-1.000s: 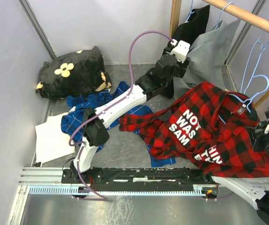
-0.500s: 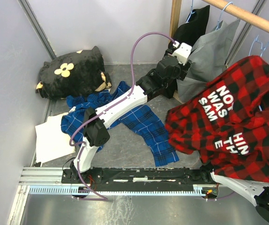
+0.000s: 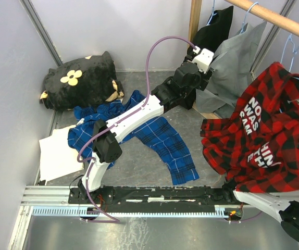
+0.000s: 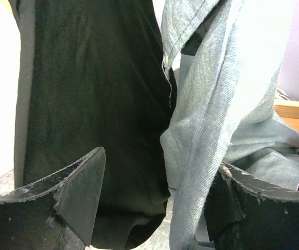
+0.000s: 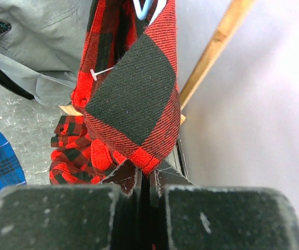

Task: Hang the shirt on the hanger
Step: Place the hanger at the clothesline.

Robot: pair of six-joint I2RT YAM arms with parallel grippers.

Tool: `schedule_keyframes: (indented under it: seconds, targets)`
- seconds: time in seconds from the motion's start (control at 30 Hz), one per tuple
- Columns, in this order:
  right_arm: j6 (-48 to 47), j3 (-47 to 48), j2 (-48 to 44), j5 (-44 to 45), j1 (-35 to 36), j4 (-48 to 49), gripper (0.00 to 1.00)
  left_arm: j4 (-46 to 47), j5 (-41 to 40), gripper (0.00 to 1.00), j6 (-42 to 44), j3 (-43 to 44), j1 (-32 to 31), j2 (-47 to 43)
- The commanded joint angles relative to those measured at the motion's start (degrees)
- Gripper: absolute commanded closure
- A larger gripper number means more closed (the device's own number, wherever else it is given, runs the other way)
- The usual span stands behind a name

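Right wrist view: right gripper (image 5: 149, 176) clamps the shirt (image 5: 134, 94) rising just above it; left gripper (image 4: 161, 160) stands wide open, holding nothing.

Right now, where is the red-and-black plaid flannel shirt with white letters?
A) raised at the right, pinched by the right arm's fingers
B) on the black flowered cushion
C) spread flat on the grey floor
A: the red-and-black plaid flannel shirt hangs high at the right, its cloth pinched between the right arm's shut fingers.
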Motion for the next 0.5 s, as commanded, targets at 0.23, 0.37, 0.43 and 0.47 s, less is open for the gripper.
schedule_keyframes:
  seconds: [0.23,0.37,0.43,0.47]
  targets:
    - [-6.08,-3.08,11.34,10.71,-0.2,17.26,1.0,-0.69,5.02,0.24,0.52,-1.42,0.12,-2.31]
    - [-6.89,-0.96,13.05,22.85,-0.16,18.94,1.0,-0.96,5.65,0.24,0.32,-2.08,0.14,-2.69]
    - [-8.61,-1.44,12.04,27.78,-0.17,20.87,1.0,-0.93,5.68,0.24,0.32,-2.22,0.19,-2.81]
    - [-9.62,-2.12,11.09,29.98,-0.19,22.16,1.0,-1.02,5.8,0.24,0.32,-2.22,0.13,-2.8]
